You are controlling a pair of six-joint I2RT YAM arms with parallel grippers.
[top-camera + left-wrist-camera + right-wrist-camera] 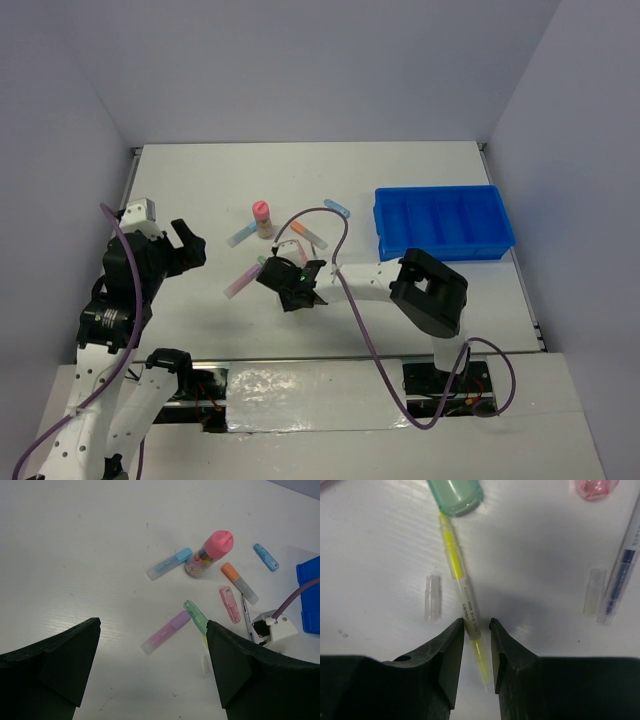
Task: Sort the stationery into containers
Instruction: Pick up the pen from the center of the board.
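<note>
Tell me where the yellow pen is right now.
In the right wrist view the yellow pen lies between the right claw's fingers, its far end by the green highlighter, a clear cap beside it.

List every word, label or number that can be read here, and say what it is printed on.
"HIGH": on the yellow pen, in small dark print running along the barrel; the words around it are too blurred to read.
Clear pen: dark print on the barrel, too small to read.
Bottle: colourful label, too blurred to read.
No other text is visible.
</note>
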